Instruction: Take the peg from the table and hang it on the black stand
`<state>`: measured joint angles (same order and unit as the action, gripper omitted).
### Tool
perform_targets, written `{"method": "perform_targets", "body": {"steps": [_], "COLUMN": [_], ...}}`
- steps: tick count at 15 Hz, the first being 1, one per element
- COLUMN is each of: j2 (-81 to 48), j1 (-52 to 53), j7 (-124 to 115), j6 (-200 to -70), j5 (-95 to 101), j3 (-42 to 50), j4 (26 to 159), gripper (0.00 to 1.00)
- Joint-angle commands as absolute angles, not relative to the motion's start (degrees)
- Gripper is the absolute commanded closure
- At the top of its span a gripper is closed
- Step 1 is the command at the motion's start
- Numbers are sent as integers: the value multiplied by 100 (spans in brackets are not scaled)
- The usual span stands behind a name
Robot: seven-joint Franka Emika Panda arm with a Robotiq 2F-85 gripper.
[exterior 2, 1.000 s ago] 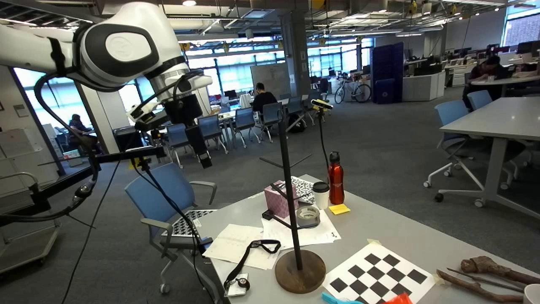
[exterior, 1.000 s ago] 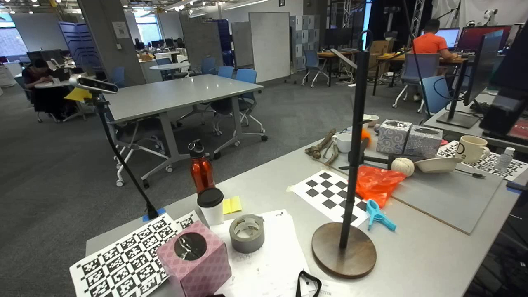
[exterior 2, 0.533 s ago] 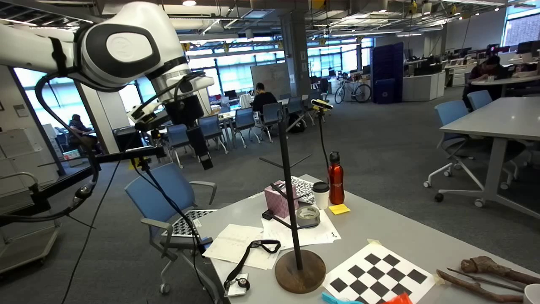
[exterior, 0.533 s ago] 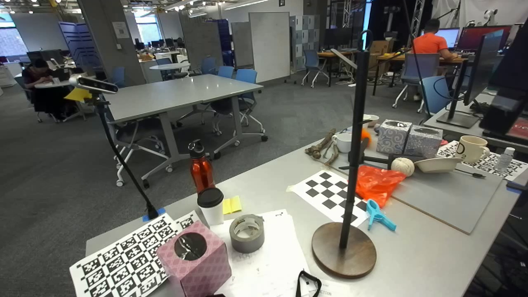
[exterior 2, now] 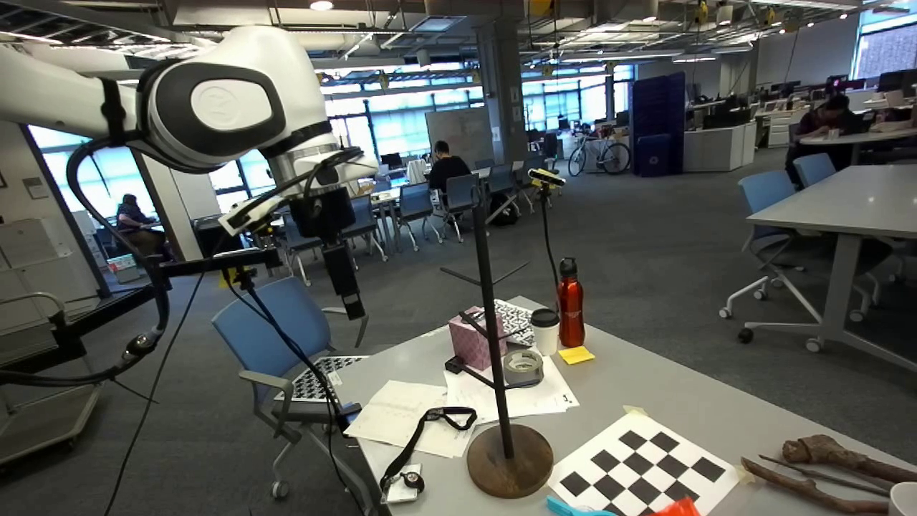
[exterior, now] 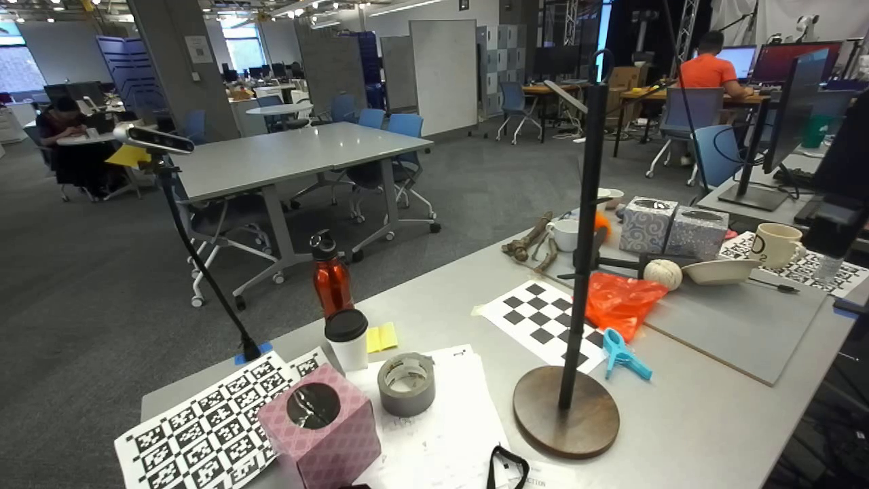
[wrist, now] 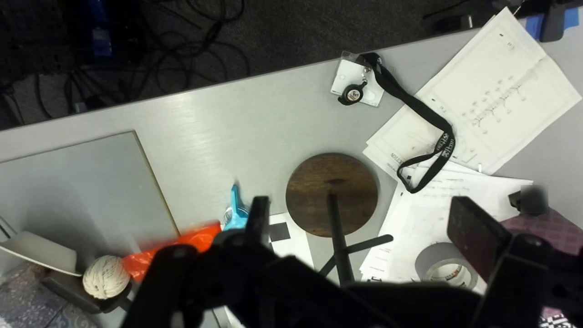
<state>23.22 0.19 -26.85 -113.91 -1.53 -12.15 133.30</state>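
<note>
**The peg [exterior: 619,352] lies on the table [exterior: 679,435], the gripper [wrist: 360,209] hangs spread in the air**

Nearest in the wrist view are the gripper's fingers [wrist: 476,237], dark and blocky; they stand wide apart, with the stand [exterior: 586,224] showing between them. It is a thin black pole with slim rods and a ring-shaped hook on top. Its base [exterior: 543,421] is a round disc of brown wood with visible grain. On the pale grey table, the peg is of smooth teal plastic, forked in shape. Beyond it, the orange plastic [exterior: 621,305] is crumpled and glossy, and the ball [exterior: 663,274] is wound from whitish string. Farther away is the carpet [exterior: 468,204], grey and dull.

The peg lies lower than the gripper and apart from it. In the wrist view it appears outside the gap, just beside the finger at the left of this view, one end hidden. It is near the base and just beside the orange plastic; whether these two touch, I cannot tell.

Compared with half a second before, the gripper is lower in both exterior views. The peg and the stand remain in the same places.
</note>
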Motion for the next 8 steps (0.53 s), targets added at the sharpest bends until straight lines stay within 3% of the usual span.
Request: {"method": "perform_targets", "body": {"steps": [1,8], "j2": [2382,2317], "j1": [31,53], "j7": [-2655,-2698], "j6": [-11624,-11579], "j5": [-106,-136], "j3": [-1054,-1028], "j4": [13613,13613], "gripper": [0,0]}}
